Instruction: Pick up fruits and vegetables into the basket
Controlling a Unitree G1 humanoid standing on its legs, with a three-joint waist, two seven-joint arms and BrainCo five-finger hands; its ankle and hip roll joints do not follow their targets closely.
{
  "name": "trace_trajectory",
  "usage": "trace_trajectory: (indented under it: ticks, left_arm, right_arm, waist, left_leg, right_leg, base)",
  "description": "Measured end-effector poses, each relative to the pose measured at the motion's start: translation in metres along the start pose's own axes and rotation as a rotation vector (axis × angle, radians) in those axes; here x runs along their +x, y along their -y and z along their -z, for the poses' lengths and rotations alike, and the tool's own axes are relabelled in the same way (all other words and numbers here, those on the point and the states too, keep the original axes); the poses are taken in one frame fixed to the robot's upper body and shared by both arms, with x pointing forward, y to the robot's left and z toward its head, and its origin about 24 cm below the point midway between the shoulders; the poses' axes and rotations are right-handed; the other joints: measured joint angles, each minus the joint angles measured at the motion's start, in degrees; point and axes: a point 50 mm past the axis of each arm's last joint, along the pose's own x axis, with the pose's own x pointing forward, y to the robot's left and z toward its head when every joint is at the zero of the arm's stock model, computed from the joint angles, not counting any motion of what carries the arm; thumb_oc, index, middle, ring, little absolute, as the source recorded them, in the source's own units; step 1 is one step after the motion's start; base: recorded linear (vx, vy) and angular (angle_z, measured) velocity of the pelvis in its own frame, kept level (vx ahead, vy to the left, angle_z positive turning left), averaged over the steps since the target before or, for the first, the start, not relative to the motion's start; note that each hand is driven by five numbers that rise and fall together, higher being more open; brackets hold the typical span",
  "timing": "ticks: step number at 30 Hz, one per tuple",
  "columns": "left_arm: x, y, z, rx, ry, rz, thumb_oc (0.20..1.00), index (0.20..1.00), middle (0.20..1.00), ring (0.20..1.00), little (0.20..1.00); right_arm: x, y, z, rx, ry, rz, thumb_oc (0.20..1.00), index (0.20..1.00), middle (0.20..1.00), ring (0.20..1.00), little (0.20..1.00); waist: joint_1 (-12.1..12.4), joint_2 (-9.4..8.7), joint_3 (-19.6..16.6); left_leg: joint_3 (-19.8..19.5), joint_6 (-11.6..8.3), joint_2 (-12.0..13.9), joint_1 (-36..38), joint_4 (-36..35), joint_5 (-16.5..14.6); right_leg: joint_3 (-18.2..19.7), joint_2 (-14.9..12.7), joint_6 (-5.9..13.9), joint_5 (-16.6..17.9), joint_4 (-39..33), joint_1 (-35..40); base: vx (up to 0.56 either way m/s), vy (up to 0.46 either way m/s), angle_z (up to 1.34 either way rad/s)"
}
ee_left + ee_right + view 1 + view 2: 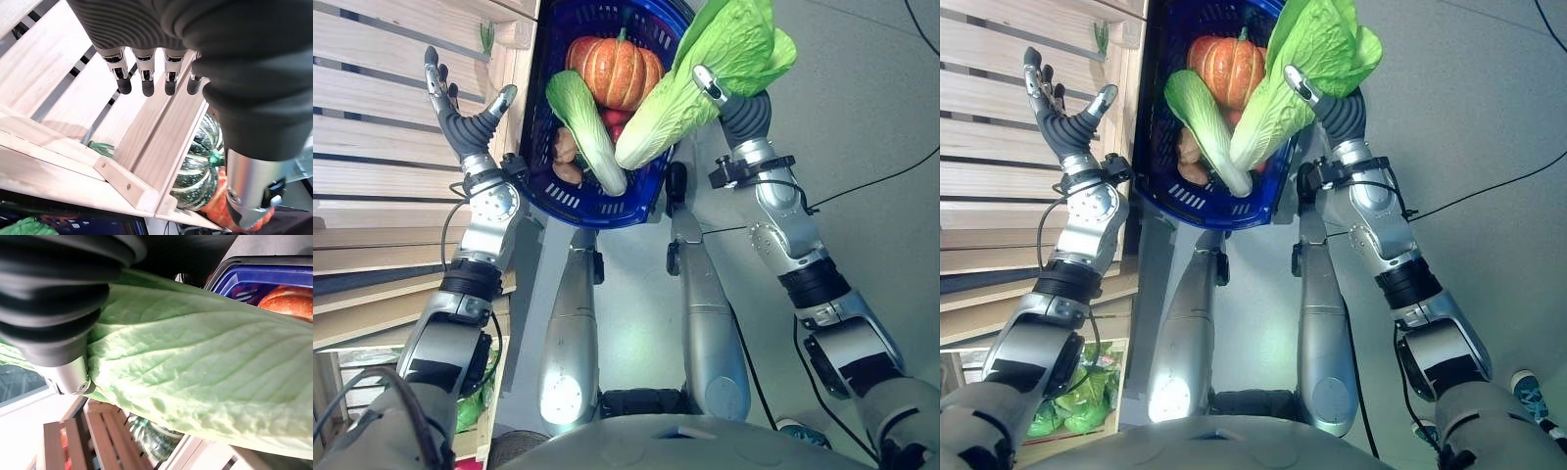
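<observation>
Two hands frame the deep blue plastic basket (597,201): the right hand (729,98) grips a large pale-green leafy cabbage (705,69) over the basket's rim. Inside lie an orange ribbed pumpkin (615,69) and a second, smaller green cabbage (587,127). The left hand (460,113) (fingers spread, holding nothing) hovers over the slatted pale wooden shelf (391,147).

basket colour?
Blue plastic basket with a slotted wall, seen best in the left eye view.
</observation>
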Motion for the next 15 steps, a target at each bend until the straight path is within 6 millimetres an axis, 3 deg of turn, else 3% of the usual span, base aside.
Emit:
trace_trajectory:
  ticks: [7,15]
  left_arm:
    - [0.013,0.001,0.008,0.085,-0.046,-0.008,1.000,1.000,1.000,1.000,1.000]
    - [0.025,0.003,0.016,0.245,-0.087,0.086,1.000,1.000,1.000,1.000,1.000]
  right_arm:
    - [0.024,0.002,0.015,-0.092,-0.161,-0.007,0.200,0.200,0.200,0.200,0.200]
    - [0.048,0.016,0.032,-0.208,-0.347,0.034,0.200,0.200,0.200,0.200,0.200]
  waist:
    - [0.8,0.02,0.0]
    - [3.6,0.06,0.0]
  left_leg:
    - [-0.2,-0.05,0.0,0.0,0.3,0.0]
    - [-1.1,-0.36,-0.3,0.0,1.0,0.4]
  right_leg:
    - [-0.3,-0.1,-0.21,0.1,0.6,0.0]
    - [-1.2,-0.4,-0.10,-0.1,1.4,0.2]
  base:
    - [0.00,0.000,0.00]
    - [0.01,-0.004,0.04]
